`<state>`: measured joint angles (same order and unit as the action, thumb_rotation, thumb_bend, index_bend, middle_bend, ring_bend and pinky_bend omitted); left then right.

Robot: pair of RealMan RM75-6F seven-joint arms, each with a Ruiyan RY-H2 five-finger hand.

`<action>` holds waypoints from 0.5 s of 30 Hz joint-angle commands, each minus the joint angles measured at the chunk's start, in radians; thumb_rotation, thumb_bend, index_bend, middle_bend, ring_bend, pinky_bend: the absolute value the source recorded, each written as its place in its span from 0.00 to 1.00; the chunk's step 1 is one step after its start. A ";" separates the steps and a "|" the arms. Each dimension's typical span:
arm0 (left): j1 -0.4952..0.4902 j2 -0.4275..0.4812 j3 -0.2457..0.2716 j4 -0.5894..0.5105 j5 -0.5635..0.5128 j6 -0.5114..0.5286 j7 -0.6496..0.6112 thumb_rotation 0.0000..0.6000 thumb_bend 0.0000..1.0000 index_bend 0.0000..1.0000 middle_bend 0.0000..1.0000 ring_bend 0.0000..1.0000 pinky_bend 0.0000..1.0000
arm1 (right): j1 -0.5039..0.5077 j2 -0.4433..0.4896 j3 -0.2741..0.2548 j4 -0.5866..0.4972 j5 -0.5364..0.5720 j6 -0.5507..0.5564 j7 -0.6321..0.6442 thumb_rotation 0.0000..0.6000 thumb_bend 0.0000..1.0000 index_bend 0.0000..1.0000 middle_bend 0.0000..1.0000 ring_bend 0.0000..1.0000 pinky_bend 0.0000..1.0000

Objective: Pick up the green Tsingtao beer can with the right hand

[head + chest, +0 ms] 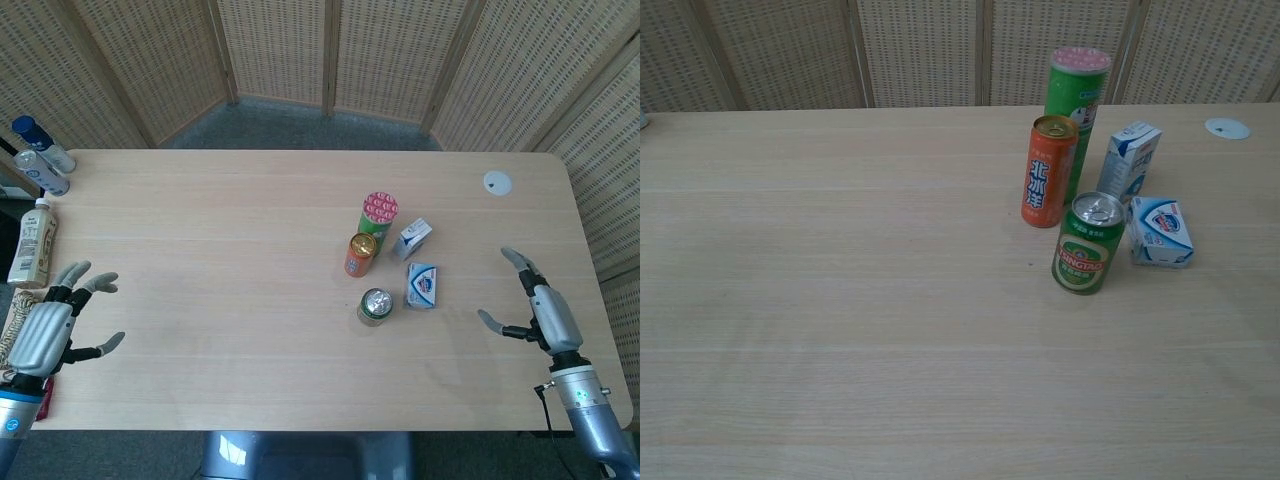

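Note:
The green Tsingtao beer can stands upright near the middle of the table, silver top up. My right hand hovers over the table's right edge, well to the right of the can, fingers spread and empty. Over the near left corner my left hand is also open and holds nothing. Neither hand shows in the chest view.
Just behind the beer can stand an orange can and a tall green tube. A small carton and a blue-white pack sit to its right. Bottles line the left edge; a white disc lies far right.

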<state>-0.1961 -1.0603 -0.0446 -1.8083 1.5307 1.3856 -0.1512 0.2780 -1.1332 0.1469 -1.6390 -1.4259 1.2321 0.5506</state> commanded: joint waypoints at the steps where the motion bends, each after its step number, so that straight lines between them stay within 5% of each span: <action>1: -0.007 -0.005 -0.004 0.005 -0.005 -0.008 -0.003 0.95 0.27 0.19 0.34 0.08 0.00 | 0.025 0.004 -0.008 0.003 -0.040 -0.056 0.229 0.68 0.26 0.00 0.03 0.00 0.00; 15: -0.009 0.000 -0.003 0.007 -0.007 -0.006 -0.003 0.95 0.27 0.19 0.34 0.08 0.00 | 0.048 -0.087 -0.021 0.087 -0.047 -0.044 0.133 0.66 0.27 0.00 0.02 0.00 0.00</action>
<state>-0.2052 -1.0602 -0.0472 -1.8016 1.5242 1.3797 -0.1541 0.3202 -1.2061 0.1290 -1.5616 -1.4765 1.1906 0.6992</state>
